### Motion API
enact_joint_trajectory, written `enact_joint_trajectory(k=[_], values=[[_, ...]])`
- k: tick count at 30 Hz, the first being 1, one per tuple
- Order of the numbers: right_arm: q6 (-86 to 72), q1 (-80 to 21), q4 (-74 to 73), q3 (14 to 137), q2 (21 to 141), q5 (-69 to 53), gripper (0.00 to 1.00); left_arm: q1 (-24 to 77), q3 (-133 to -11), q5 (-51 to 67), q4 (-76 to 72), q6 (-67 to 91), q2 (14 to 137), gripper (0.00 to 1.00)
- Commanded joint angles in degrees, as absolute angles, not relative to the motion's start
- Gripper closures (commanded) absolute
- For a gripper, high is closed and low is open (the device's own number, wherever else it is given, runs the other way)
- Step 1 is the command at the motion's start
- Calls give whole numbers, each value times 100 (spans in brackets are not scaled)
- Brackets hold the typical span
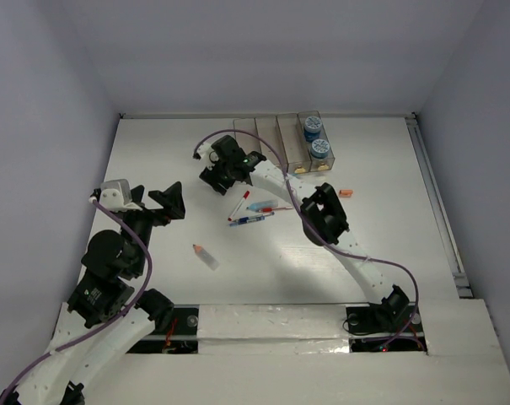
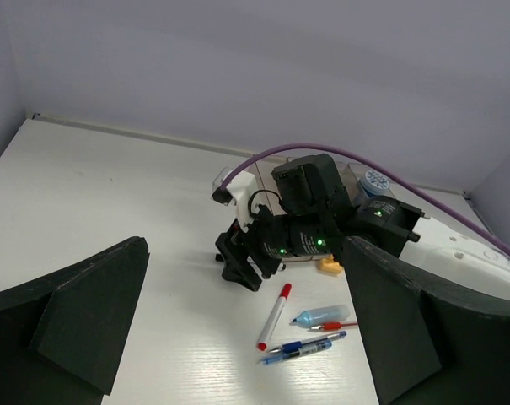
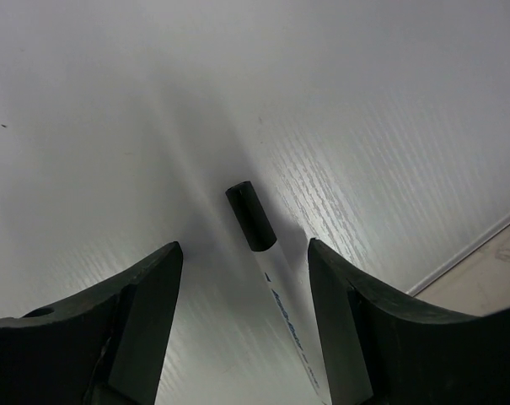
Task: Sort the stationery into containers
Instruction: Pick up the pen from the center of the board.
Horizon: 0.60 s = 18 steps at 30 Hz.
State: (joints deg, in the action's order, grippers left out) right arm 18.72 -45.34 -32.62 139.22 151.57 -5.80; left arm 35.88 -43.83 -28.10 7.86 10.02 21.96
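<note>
My right gripper is open and low over the table, just in front of the containers. In the right wrist view its jaws straddle a black-capped white marker lying flat, without touching it. My left gripper is open and empty to the left; it also shows in the left wrist view. A red-capped marker, a blue stick, a thin red pen and two blue pens lie mid-table. Two blue-white rolls sit in the rightmost bin.
An orange-capped white stick lies alone nearer the front. A small orange piece lies right of my right arm's elbow. A yellow eraser sits by the bins. Walls close the table on three sides; a rail runs along its right edge.
</note>
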Motion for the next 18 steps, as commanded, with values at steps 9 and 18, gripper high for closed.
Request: enact_joint_trajectory(k=[9,18], values=[[1609,-4701,-3454,13447,14994,-686,67,3542,-4351,-2725,431,914,2101,1],[1107,-4843,-3472,13298,14783,-625,57,3542,-4351,-2698,431,914,2057,1]])
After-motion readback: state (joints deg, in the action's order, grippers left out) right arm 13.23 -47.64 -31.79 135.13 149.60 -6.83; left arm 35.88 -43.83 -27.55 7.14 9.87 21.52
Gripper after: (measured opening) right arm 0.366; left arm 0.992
